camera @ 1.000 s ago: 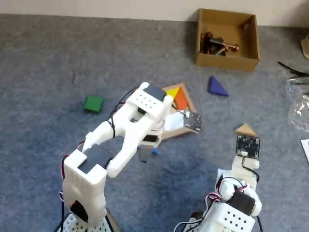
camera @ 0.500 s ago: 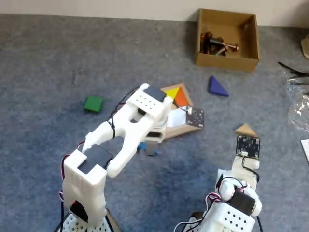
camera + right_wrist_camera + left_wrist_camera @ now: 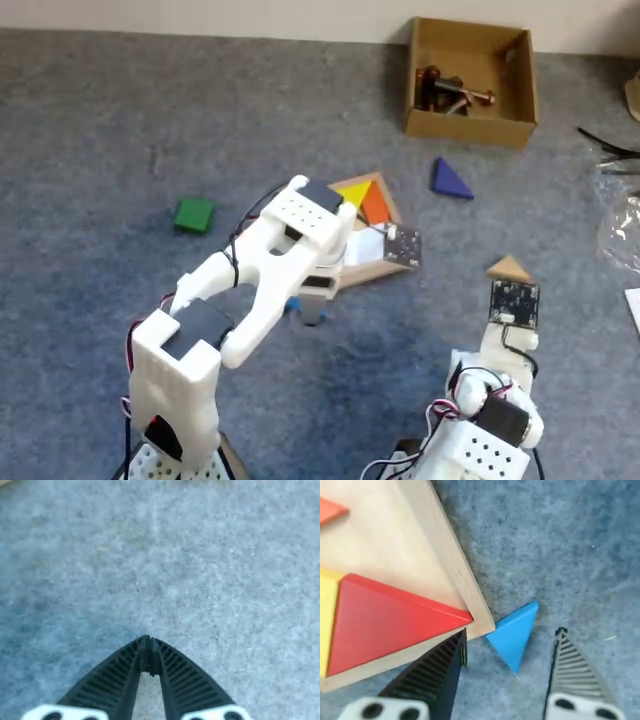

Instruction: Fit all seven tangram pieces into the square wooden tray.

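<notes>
The square wooden tray (image 3: 372, 273) lies mid-table with a yellow piece (image 3: 356, 192) and an orange piece (image 3: 375, 206) in it. In the left wrist view its corner (image 3: 479, 622) holds a red triangle (image 3: 385, 625). My left gripper (image 3: 512, 631) stands open over the carpet just outside that corner, and a small blue triangle (image 3: 514, 636) lies flat between its fingers. My right gripper (image 3: 149, 652) is shut with nothing in it over bare carpet. A green square (image 3: 193, 214), a dark blue triangle (image 3: 450, 180) and a tan triangle (image 3: 510, 268) lie loose.
A cardboard box (image 3: 470, 70) with small metal parts stands at the back right. Cables and a plastic bag (image 3: 620, 200) lie at the right edge. The right arm (image 3: 495, 390) sits near the front right, close to the tan triangle.
The left wrist has turned and shifted slightly, bringing the fingers to either side of the small blue triangle by the tray corner. The right arm has kept still.
</notes>
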Available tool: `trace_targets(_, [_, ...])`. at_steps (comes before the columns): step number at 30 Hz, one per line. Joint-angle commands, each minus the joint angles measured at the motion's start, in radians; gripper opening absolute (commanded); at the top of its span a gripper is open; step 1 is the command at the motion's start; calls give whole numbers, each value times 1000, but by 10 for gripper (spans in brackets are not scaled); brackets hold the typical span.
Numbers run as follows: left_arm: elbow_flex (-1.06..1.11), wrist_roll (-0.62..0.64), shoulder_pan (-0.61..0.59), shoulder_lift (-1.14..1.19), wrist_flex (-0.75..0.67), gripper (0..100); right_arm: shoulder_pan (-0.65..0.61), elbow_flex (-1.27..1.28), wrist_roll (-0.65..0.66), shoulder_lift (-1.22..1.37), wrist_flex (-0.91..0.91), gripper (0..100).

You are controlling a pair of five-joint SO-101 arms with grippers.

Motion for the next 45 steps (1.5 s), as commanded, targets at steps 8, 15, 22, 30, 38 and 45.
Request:
trace_targets(8, [-31,15,-18,140,5,259,15,116,-2,-15,-18,5])
trace_targets(15, [-42,107,-16,140,149,217,15,116,-2,-15,-18,5])
trace_targets(22, [-1,110,-18,145,183,140,15,116,-2,-15,-18,5])
trace_targets(30, [-24,112,-36,140,183,137,15,116,-2,-15,-18,5])
trace_targets(38, [-79,253,-35,140,181,136,15,116,-2,-15,-18,5])
trace_targets(45, [-70,377,-35,142,184,69,15,116,-2,-15,-18,5])
